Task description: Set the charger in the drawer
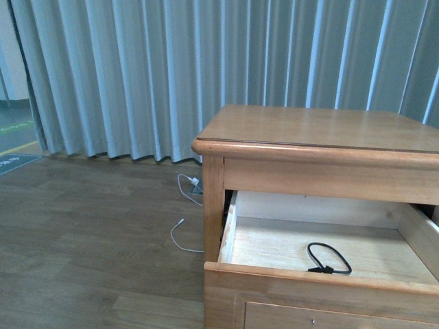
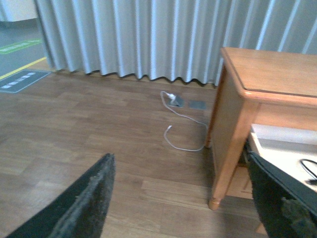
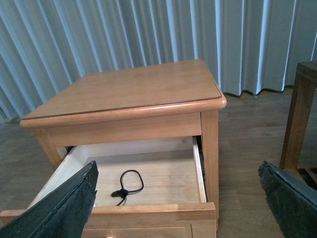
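The drawer point(image 1: 315, 277) of the honey-brown nightstand point(image 1: 322, 127) stands pulled well out, its pale bare-wood floor in plain sight. Of the charger point(image 1: 329, 259) I can see only its thin black cord, curled in a loose loop on the drawer floor, close to the front wall and well clear of both side walls. The white body does not show in any view; I cannot tell whether it sits hidden behind the front wall's lip.

Neither arm appears in the front view. From the left wrist, the left gripper point(image 2: 179, 166) is spread wide, its two dark fingers point(image 2: 89, 198) far apart with nothing between them. It hangs over the wooden floor point(image 2: 74, 129) beside the nightstand, with the drawer's near side point(image 2: 277, 144) just at the edge of its sight. The right gripper point(image 3: 178, 171) is likewise spread wide and holds nothing; it faces the open drawer point(image 3: 148, 210) from the front, looking down at the cord loop point(image 3: 130, 182) inside.

A thin white cable point(image 1: 180, 236) trails across the floor next to the nightstand's left back leg, running back towards the grey pleated curtain point(image 1: 137, 75). In the right wrist view another wooden piece of furniture point(image 3: 298, 114) stands off to the side of the nightstand, apart from it.
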Robot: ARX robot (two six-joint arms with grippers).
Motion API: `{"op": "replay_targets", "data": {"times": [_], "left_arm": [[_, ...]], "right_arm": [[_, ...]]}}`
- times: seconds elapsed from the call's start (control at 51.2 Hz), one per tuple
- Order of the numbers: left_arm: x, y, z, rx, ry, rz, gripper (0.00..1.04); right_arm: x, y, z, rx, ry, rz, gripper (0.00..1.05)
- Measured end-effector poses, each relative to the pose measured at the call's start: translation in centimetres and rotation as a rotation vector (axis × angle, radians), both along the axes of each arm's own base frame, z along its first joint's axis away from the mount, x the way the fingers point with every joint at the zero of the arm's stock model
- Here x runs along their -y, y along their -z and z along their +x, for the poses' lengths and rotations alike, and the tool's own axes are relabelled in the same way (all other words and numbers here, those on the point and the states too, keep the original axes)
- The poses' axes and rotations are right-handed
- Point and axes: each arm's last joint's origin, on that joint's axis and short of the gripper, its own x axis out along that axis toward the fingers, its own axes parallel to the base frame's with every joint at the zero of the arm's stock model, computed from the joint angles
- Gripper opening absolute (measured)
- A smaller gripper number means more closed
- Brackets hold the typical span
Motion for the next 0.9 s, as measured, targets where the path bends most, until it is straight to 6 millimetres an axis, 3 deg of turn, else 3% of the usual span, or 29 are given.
{"op": "replay_targets", "data": {"times": [0.117, 0.332, 0.528, 0.899], "left_arm": [[-0.7, 2.4, -0.3, -0.007, 0.081, 0.012, 0.55], [-1.4, 5.2, -0.8, -0.012, 0.049, 0.017, 0.04], [-1.4, 6.5, -1.9, -0.003, 0.049, 0.019, 0.04], [-1.4, 8.0, -2.0, -0.01, 0.048, 0.019, 0.04]], "right_arm": [[0.0, 0.0, 0.0, 0.0, 0.0, 0.0, 0.97], [0.0, 0.0, 0.0, 0.0, -0.003, 0.0, 0.97], [0.0, 0.0, 0.0, 0.0, -0.003, 0.0, 0.97], [0.0, 0.0, 0.0, 0.0, -0.003, 0.0, 0.97]]}}
